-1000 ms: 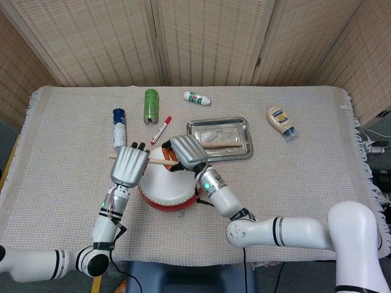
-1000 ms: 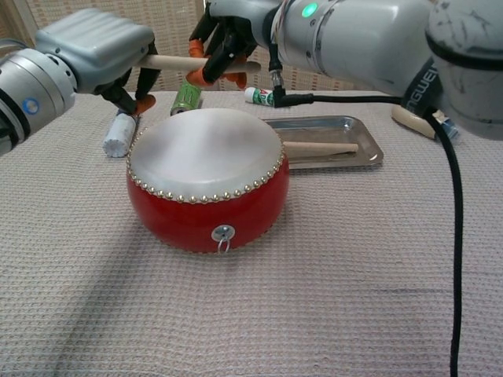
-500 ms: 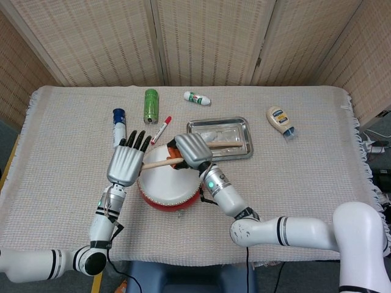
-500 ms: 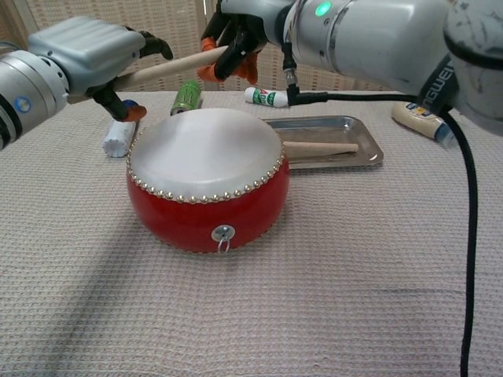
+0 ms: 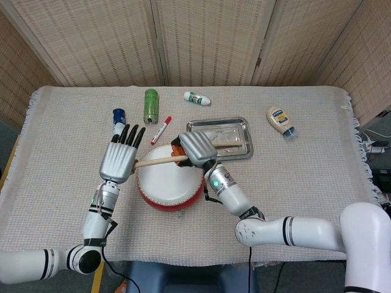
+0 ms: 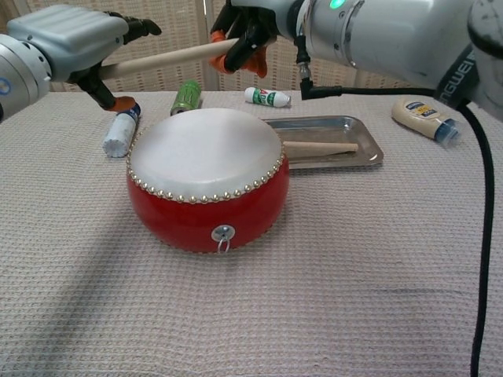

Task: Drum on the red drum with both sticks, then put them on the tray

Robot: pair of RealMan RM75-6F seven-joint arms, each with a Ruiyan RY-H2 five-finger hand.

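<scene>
1. the worktop, under a beige woven cloth, carries the round red drum with a white skin at centre.
2. the rectangular steel tray lies at 2 o'clock from the drum; one pale wooden stick already rests in it.
3. right hand grips the second wooden stick above the drum.
4. left hand has opened since a second ago, fingers now spread and holding nothing: the stick is handed over, so traying it comes next.
</scene>
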